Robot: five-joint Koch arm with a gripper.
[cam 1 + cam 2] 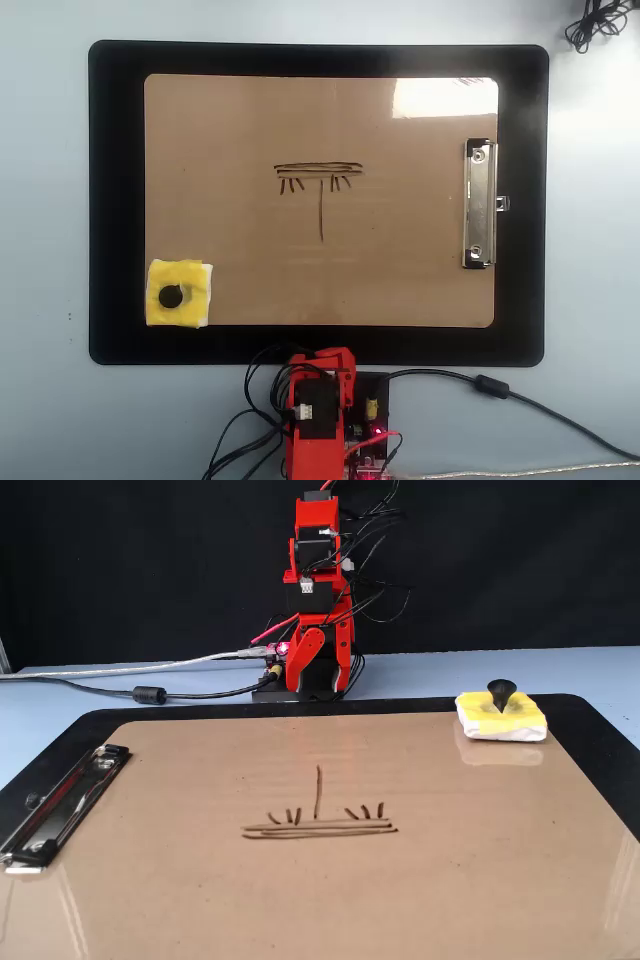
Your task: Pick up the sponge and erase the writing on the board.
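The red pincer [330,660] hangs folded down at the arm's base, off the mat, touching nothing of the task; how far apart its jaws stand cannot be told. On the pale blue table [45,400] lies a large black mat [115,200], and on it the brown rectangular hardboard board [250,280] with a silver clip [479,205]. The thin dark pen writing [320,180] sits mid-board. The small yellow sponge [178,293] with its black knob rests on the board's corner nearest the arm, overhanging the edge.

Open board [240,130] all around the writing [320,190]; only the sponge [178,293] sat at seven o'clock and the metal clip [479,204] at three o'clock, both well apart.
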